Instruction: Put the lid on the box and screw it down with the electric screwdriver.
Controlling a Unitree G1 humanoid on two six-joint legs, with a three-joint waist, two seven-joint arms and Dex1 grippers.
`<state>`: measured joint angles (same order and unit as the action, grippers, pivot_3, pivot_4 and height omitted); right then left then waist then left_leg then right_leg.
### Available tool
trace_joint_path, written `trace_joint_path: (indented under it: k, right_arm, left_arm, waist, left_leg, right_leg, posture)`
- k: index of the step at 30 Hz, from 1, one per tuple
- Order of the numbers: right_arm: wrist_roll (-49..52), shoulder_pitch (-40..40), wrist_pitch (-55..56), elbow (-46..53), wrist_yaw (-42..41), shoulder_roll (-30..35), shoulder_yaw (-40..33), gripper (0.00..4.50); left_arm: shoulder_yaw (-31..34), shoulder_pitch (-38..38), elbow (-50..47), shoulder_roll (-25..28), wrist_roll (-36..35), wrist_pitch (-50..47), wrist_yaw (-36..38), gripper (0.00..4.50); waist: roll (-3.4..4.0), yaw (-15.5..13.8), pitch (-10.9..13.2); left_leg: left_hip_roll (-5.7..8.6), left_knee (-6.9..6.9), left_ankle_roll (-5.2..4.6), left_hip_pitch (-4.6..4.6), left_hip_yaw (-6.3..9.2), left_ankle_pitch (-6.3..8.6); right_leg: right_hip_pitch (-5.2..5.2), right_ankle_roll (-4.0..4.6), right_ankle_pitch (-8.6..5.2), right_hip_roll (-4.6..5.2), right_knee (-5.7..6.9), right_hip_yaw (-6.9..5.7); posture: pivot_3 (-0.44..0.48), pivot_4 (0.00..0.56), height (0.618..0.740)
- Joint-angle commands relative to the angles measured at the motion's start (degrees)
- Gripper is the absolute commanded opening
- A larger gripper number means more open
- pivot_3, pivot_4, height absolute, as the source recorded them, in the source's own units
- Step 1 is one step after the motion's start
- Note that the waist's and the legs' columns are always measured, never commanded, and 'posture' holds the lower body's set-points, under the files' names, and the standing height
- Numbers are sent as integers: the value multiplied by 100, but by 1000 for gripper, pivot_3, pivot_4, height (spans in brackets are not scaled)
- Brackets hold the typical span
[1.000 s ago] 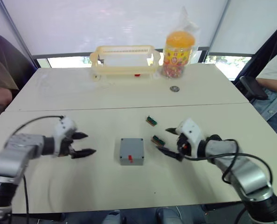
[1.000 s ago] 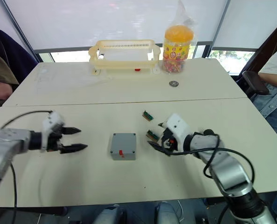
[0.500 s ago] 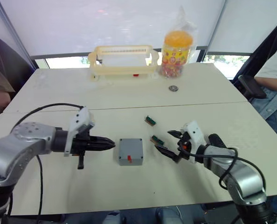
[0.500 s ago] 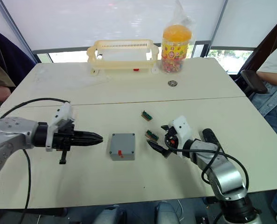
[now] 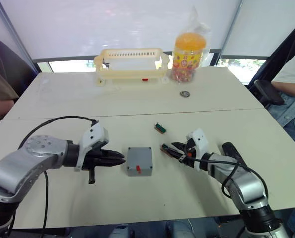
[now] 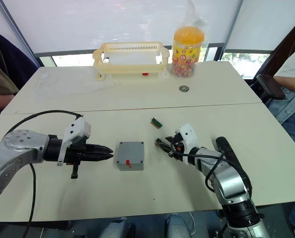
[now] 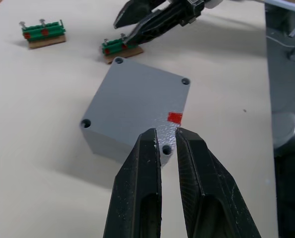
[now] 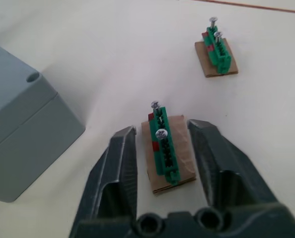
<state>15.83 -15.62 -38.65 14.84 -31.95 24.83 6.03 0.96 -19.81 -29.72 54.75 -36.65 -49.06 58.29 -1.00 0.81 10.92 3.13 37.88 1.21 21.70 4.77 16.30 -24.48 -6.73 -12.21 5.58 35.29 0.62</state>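
- Person's arm (image 5: 1,101) at far left edge of the table (image 5: 63,94), resting beside it.
- Left gripper (image 5: 118,158) low over the table, pointing rightward at the box; fingers (image 7: 137,193) nearly pressed together, a thin slit between them, gripping nothing.
- Tips of left gripper just short of the box's near side, level with its corner screw hole in the left wrist view.
- Black cable (image 5: 48,124) looping from left arm across the tabletop.
- Box (image 5: 139,160) at centre of near table, between the two grippers; grey, square, lid (image 7: 137,99) already seated on top, recessed screw holes at the four corners; seam between lid and body visible in the right wrist view.
- Small red mark (image 5: 138,169) on the box's lid, near the edge facing the robot.
- Cream plastic basket (image 5: 131,63) at the far side of the table, behind the box and well apart from it.
- Small green screw holder (image 8: 166,146) on brown base just right of the box, two screws standing in it.
- Right gripper (image 8: 162,136) with fingers spread, one on each side of that green holder; contact with it cannot be told.
- Second green screw holder (image 5: 160,128) farther back on the table, apart from the first, also with two screws.
- Small round dark object (image 5: 186,93) on far table, near the jar.
- Yellow jar with orange lid (image 5: 189,51), wrapped in clear bag, right of the basket.
- Second person seated at far right edge (image 5: 291,84).
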Motion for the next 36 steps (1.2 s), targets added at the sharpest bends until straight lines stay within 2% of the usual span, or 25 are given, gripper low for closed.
trace_joint_path:
  k: [1, 4, 8, 9, 18, 29, 36]
  right_arm:
    - [-68, -119, 217, 38, -19, -30, 47, 2085]
    - [-99, -126, 270, -17, -8, -45, 60, 2085]
    - [-125, -125, 314, -8, -1, -78, 72, 223]
    - [-125, -115, 302, 18, -3, -79, 85, 103]
    - [-127, -52, 368, 85, -15, -55, 72, 103]
    - [89, -104, 169, 612, 1, 25, -186, 103]
    - [569, -485, -233, 1174, -82, -71, -253, 103]
  left_arm:
    - [101, 37, -41, 55, 78, 152, -52, 542]
    - [98, 38, -35, 31, 82, 156, -94, 542]
    - [68, 74, -65, 1, 96, 165, -155, 542]
    - [66, 91, -74, 2, 100, 169, -161, 542]
    - [12, 89, -18, -4, 169, 226, -201, 542]
    - [-90, 118, 84, -27, 225, 350, -153, 542]
    - [152, 153, 114, 100, 76, 328, 42, 542]
  waist:
    - [0, 0, 0]
    - [0, 0, 0]
    - [0, 0, 0]
    - [0, 0, 0]
    - [0, 0, 0]
    - [0, -1, 0]
    - [1, 15, 0]
  left_leg:
    - [0, 0, 0, 0, 0, 0]
    - [0, 0, 0, 0, 0, 0]
    - [0, 0, 0, 0, 0, 0]
    - [0, 0, 0, 0, 0, 0]
    - [0, 0, 0, -1, 0, 0]
    - [1, 0, 0, -1, 0, 0]
    - [-1, 0, 0, -1, 0, 0]
  right_leg:
    - [0, 0, 0, 0, 0, 0]
    - [0, 0, 0, 0, 0, 0]
    - [0, 0, 0, 0, 0, 0]
    - [0, 0, 0, 0, 0, 0]
    - [0, 0, 0, 0, 1, 0]
    - [0, 0, 0, 0, 1, 0]
    - [0, 0, 0, -1, 2, 0]
  posture:
    - [0, 150, 740]
    - [0, 150, 740]
    - [0, 150, 740]
    - [0, 150, 740]
    - [0, 150, 740]
    - [0, 150, 740]
    - [0, 150, 740]
